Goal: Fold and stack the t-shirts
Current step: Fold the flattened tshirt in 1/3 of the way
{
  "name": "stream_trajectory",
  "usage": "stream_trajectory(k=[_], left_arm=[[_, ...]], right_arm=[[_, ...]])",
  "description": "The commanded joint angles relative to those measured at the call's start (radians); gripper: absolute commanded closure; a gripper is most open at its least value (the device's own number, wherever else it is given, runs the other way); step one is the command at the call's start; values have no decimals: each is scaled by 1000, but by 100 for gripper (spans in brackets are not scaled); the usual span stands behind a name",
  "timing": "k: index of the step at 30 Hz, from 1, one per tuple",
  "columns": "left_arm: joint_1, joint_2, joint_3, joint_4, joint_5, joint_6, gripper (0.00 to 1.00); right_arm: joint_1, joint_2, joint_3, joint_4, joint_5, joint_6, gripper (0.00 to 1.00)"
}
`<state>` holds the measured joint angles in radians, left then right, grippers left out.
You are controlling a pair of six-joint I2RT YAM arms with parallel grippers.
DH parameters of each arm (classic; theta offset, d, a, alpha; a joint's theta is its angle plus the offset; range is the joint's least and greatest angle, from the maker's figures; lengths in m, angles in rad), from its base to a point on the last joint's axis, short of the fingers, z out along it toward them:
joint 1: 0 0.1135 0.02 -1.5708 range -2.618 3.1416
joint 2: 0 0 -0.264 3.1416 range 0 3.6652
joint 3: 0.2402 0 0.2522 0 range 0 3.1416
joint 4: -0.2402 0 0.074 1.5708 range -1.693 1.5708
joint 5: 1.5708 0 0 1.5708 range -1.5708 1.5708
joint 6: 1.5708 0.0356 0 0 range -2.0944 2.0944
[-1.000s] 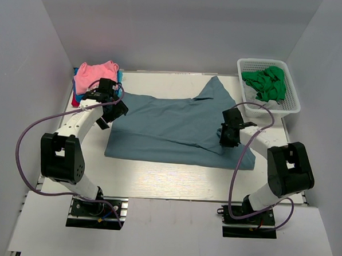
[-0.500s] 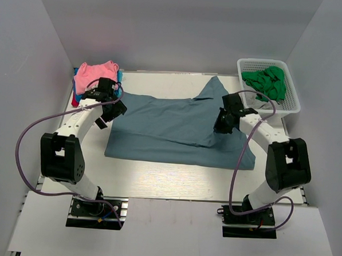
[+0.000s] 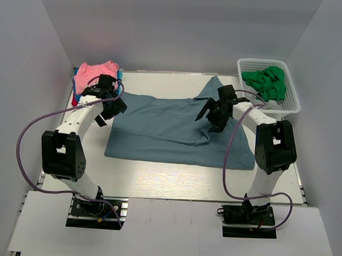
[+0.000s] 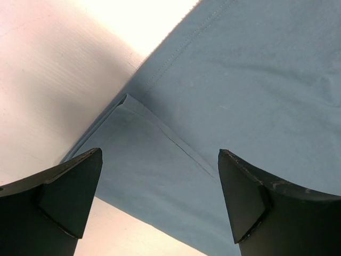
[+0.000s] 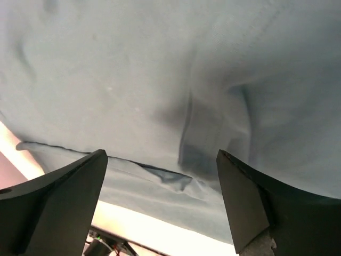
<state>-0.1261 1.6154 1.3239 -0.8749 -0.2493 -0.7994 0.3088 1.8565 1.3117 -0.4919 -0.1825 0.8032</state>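
Note:
A large slate-blue t-shirt (image 3: pixel 171 131) lies spread across the table, one part reaching back toward the basket. My left gripper (image 3: pixel 107 114) hangs open over its left back corner. In the left wrist view the hem and a folded-under edge of the shirt (image 4: pixel 213 85) lie below the open left gripper (image 4: pixel 160 184). My right gripper (image 3: pixel 209 121) stands open above the shirt's right middle, holding nothing. The right wrist view shows the right gripper (image 5: pixel 162 184) over a small wrinkle (image 5: pixel 178 178) in the cloth (image 5: pixel 122 69). A pink t-shirt (image 3: pixel 94 74) tops a stack at the back left.
A white mesh basket (image 3: pixel 292 100) holding green cloth (image 3: pixel 267 81) stands at the back right. Bright blue and red edges show under the pink shirt. Grey walls enclose the table on three sides. Cables loop from both arms.
My right gripper has moved back and to the left over the shirt and gone from shut to open. The left gripper has shifted only slightly and stayed open.

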Motion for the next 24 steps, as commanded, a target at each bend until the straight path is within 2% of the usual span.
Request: stream_trajectory(k=[1,2,5,8,12,15,20,24], left_arm=[[5,-20,23,-10,7,12,0],[5,-20,12,2,21,12,0],[5,-20,3,23,54,12,0],[5,-9,3,24,79,12,0],[5,32,14,24,88,22,0],[5,41,23,24,99,22,0],[5,41,3,33,119,22,0],[5,41,-17,33,128,22,0]], right_arm=[[-2,-37,69,12,-8,-62,10],[0,-66,60,3,58,-112,10],[-5,-158,-18,42,119,-176,10],[-4,-201,-61,52,109,-222,10],[12,-188,-100,6,71,-301,10],[32,-169,-89,-14,127,-356,10],[104,-169,-43,67,143,-599,10],[167,-119,-17,32,248,-752,10]])
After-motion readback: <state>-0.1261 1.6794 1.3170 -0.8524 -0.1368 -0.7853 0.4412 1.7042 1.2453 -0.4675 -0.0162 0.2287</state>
